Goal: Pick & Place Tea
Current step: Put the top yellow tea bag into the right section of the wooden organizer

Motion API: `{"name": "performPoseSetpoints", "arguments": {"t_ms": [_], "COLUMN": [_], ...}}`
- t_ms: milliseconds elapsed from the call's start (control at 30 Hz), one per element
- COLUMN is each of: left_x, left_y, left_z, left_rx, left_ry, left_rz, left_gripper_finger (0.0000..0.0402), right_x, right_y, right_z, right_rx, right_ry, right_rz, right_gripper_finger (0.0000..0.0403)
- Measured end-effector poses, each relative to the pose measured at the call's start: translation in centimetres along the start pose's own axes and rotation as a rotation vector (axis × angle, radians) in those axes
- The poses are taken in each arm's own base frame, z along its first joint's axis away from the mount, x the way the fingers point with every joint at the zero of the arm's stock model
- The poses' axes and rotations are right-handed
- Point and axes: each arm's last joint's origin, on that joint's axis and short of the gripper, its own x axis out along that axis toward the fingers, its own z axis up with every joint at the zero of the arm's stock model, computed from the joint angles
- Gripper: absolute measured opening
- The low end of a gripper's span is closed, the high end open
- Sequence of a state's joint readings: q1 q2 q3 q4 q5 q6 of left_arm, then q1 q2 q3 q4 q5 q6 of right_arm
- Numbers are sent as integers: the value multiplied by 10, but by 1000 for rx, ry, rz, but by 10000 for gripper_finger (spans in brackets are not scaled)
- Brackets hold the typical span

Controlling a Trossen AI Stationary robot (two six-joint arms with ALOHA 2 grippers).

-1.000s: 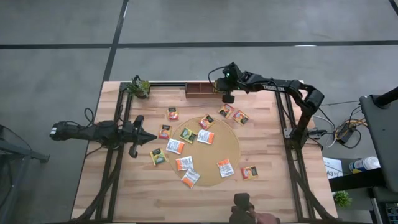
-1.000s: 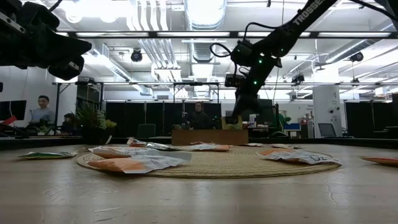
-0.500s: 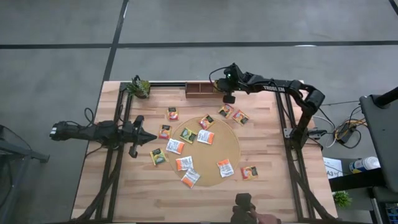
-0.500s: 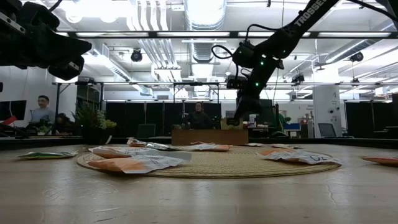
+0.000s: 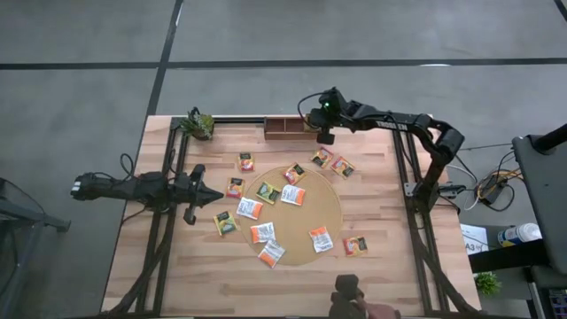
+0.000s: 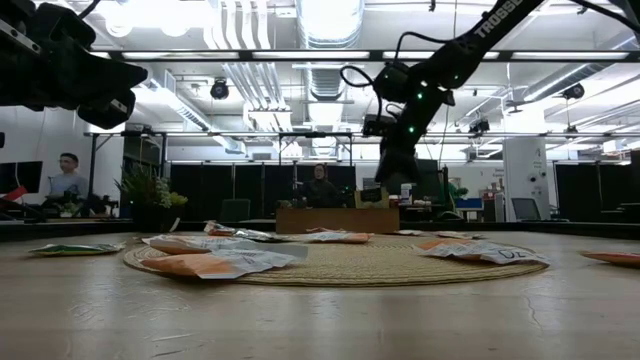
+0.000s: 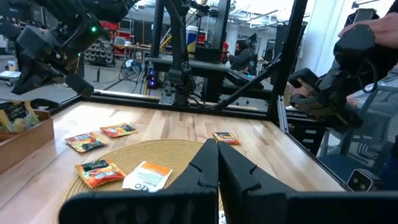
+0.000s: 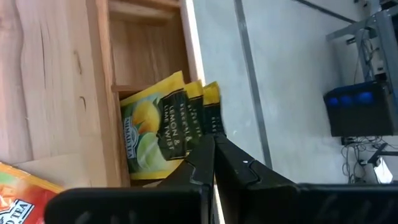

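Several tea sachets, orange, white and dark green, lie flat on the round tan mat (image 5: 292, 213) and on the wood around it, such as one orange sachet (image 5: 263, 232). More green-and-yellow sachets (image 8: 152, 127) stand on edge in the end compartment of the wooden tray (image 5: 285, 127) at the far edge. My right gripper (image 8: 214, 142) is shut just above that compartment (image 5: 325, 135), pointing slantwise down. My left gripper (image 5: 218, 197) waits shut and level at the table's left, touching nothing. My right gripper's shut fingertips (image 8: 200, 155) stand against the upper edge of the outermost green-and-yellow sachet (image 8: 211, 109) in the tray. They come slanting down from above. Whether they pinch it or only stand before it, I cannot tell.
A small potted plant (image 5: 198, 124) stands at the far left corner, beside the tray. A dark device (image 5: 345, 294) sits at the near edge. Bare wood lies along the near edge and the left side. People show in the room beyond the table.
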State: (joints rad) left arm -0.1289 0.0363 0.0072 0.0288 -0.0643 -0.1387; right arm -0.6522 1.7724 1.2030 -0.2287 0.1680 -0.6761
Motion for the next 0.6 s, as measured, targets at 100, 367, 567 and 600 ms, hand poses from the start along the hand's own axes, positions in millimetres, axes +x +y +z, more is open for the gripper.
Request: {"name": "performPoseSetpoints", "arguments": {"t_ms": [100,367,567,600], "left_x": [0,0,0,0], "left_y": [0,0,0,0], "left_z": [0,0,0,0], "left_rx": [0,0,0,0], "left_ry": [0,0,0,0], "left_rz": [0,0,0,0], "left_gripper_finger": [0,0,0,0], "right_x": [-10,-34,-46,-47], "right_y": [-1,7,28,33], "right_z": [5,23,40,43], "right_rx": [18,80,92,92], "right_ry": [-28,-117,-177,-184], "right_rz": [-13,-1,56,66], "right_gripper_finger": [8,8,8,8]}}
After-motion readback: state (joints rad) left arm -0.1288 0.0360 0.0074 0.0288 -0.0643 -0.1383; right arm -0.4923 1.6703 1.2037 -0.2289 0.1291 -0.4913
